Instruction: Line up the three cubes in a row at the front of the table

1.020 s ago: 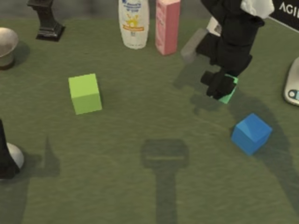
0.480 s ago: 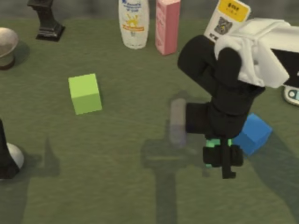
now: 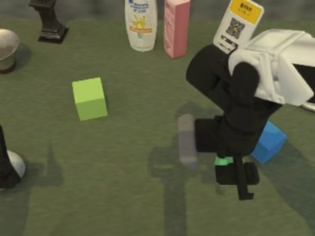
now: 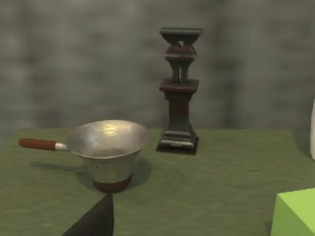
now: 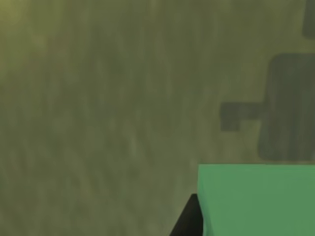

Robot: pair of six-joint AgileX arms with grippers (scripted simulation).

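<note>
Mint cube (image 3: 224, 161): held in the right gripper (image 3: 235, 173), only a sliver showing between the black fingers in the top view; in the right wrist view it fills a corner of the frame (image 5: 256, 199) above bare table.
Right gripper: clenched on the mint cube, over the table right of centre and toward the front, just left of the blue cube.
Blue cube (image 3: 269, 142): on the table at the right, partly hidden behind the right arm, turned at an angle to the table edge.
Lime cube (image 3: 89, 98): on the table left of centre, well apart from the other two cubes; a corner of it shows in the left wrist view (image 4: 294, 215).
Table (image 3: 128, 162): dark olive covering, arm shadows falling across the middle.
Left gripper (image 3: 5, 167): parked at the left edge of the table; I cannot tell how its fingers stand.
Back row: white bottle (image 3: 141, 22) and pink box (image 3: 176, 27) side by side; a yellow-topped card (image 3: 237, 24) to their right.
Far left: dark stand (image 4: 179, 91) and metal pan (image 4: 108, 152) with a red handle.
</note>
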